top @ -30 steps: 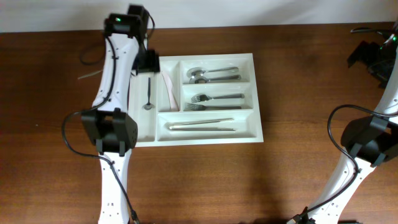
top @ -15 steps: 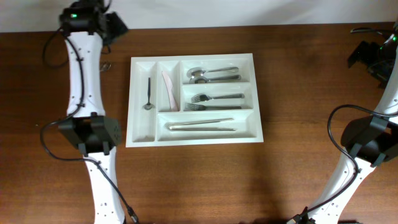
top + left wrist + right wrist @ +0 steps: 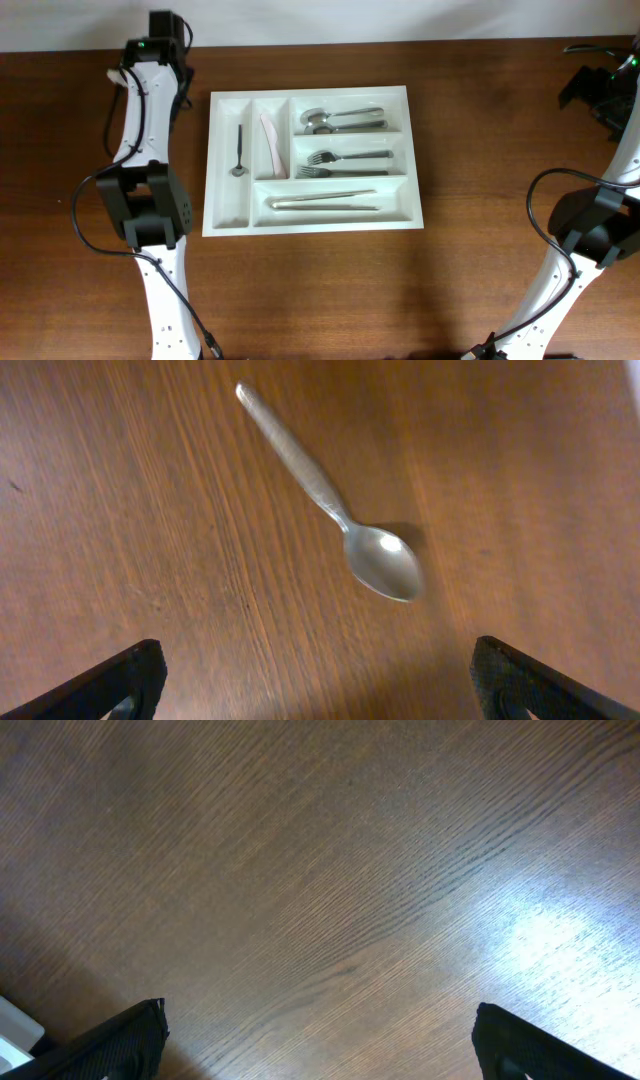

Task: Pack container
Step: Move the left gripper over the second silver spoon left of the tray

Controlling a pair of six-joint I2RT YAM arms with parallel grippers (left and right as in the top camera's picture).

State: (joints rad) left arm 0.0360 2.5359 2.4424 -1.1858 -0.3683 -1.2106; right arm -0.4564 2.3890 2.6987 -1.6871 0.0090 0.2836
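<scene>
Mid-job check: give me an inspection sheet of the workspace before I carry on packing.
Surface: brown wooden table, no spills seen.
Job's things: white container centred; small spoon and pale knife-shaped piece in the narrow compartments; spoons, forks and long slim utensils in the wide ones.
Clutter: loose teaspoon on the wood.
End effectors: left end effector open above the loose teaspoon; right end effector open over bare wood.
Cables: black cables loop beside both arms.
Surroundings: pale wall behind the table.
</scene>
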